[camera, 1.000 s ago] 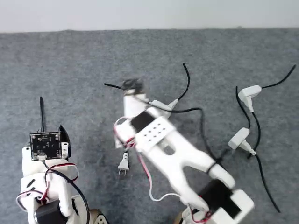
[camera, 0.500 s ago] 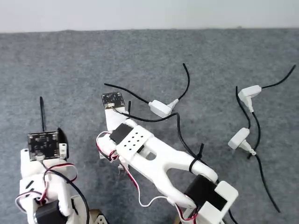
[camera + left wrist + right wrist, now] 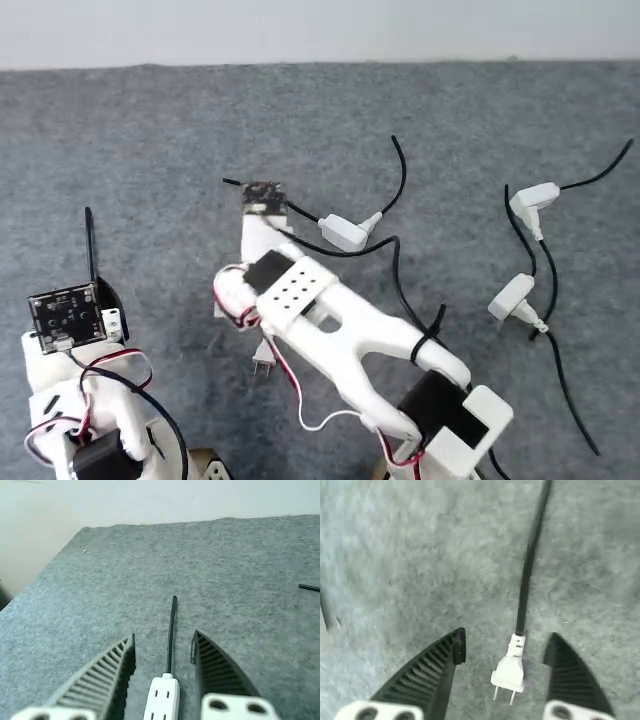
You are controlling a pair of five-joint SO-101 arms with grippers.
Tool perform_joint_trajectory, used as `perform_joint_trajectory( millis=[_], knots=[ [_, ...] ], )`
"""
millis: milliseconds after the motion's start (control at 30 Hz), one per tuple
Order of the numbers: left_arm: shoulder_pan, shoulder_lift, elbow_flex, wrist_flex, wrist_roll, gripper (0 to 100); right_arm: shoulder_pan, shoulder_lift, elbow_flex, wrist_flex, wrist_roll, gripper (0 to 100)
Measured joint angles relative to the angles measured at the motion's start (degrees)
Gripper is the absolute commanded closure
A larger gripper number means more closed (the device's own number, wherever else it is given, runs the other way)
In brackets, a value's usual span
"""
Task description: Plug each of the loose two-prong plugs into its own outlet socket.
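Pickup of a white two-prong plug (image 3: 509, 672) is the step in hand, I judge: it lies flat near the front edge of the grey surface (image 3: 150, 150), between the partly open, empty jaws of the right gripper (image 3: 506, 639). The next move calls for lowering and closing on the plug's body, not its black cord (image 3: 527, 570). The left gripper (image 3: 163, 637), likewise open and empty, straddles an outlet socket (image 3: 161, 700) by the front left corner.

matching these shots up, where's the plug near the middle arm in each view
high: plug low centre, sticking out from under the arm.
right wrist: plug on the mat, between the open fingers of the right gripper.
left wrist: faces the socket strip instead.
shared: the grey mat under everything.
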Motion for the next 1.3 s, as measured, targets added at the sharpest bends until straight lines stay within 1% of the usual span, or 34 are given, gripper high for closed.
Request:
perform_joint_trajectory(
  millis=[100, 267, 667, 833, 1300],
  knots=[
    [0.0, 0.0, 0.0, 0.0, 0.18, 81, 0.18, 0.0, 0.0, 0.0, -1.93, 65.9],
    [0.0, 0.0, 0.0, 0.0, 0.44, 81, 0.35, 0.18, 0.0, 0.0, -2.46, 71.2],
    [0.0, 0.0, 1.05, -2.46, 0.62, 81, 0.35, 1.67, 0.0, 0.0, -2.64, 70.5],
    [0.0, 0.0, 1.05, -2.46, 0.62, 81, 0.35, 6.15, 0.0, 0.0, -5.45, 70.5],
    [0.0, 0.0, 1.05, -2.46, 0.62, 81, -5.1, 7.12, 0.0, 0.0, -6.86, 70.6]
  ],
)
